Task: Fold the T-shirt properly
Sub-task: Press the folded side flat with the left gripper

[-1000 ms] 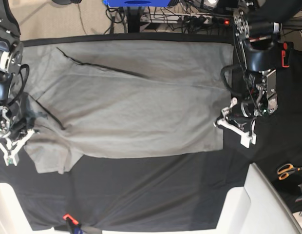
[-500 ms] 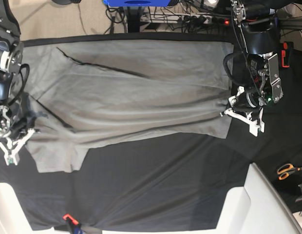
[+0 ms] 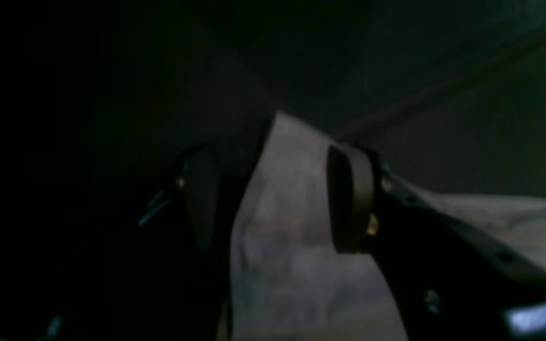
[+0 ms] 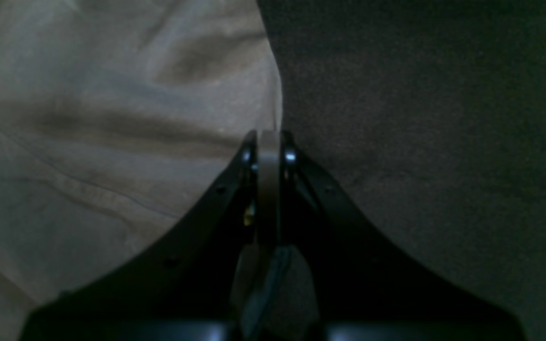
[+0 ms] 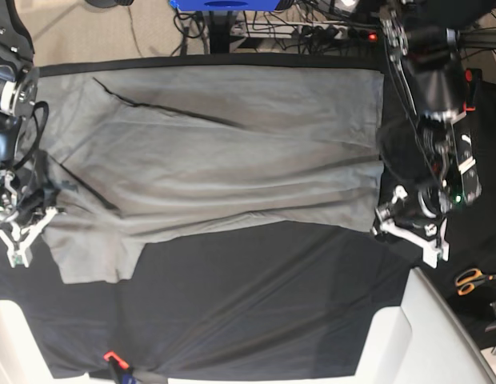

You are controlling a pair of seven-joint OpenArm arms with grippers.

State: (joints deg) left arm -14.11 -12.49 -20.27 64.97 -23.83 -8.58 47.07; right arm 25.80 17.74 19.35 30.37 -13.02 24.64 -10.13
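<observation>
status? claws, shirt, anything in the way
Left claw open at the hem corner. Right claw shut on plain grey cotton T-shirt. Orange-handled scissors clear.

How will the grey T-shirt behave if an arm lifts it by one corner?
Probably floppy: the T-shirt already lies in soft wrinkles and folds. It would likely drape and drag rather than hold shape. It seems light, though its large spread across the black tablecloth may add friction.

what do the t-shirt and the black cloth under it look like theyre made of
T-shirt: looks like soft knit cotton or a similar jersey, matte mid-grey; it lies in loose ripples and folds with stitched hems, no sheen. Black tablecloth: seems a thin woven fabric, matte black; shallow creases radiate across it, and the right wrist view shows a fine grainy weave. Exact fibres cannot be told.
</observation>
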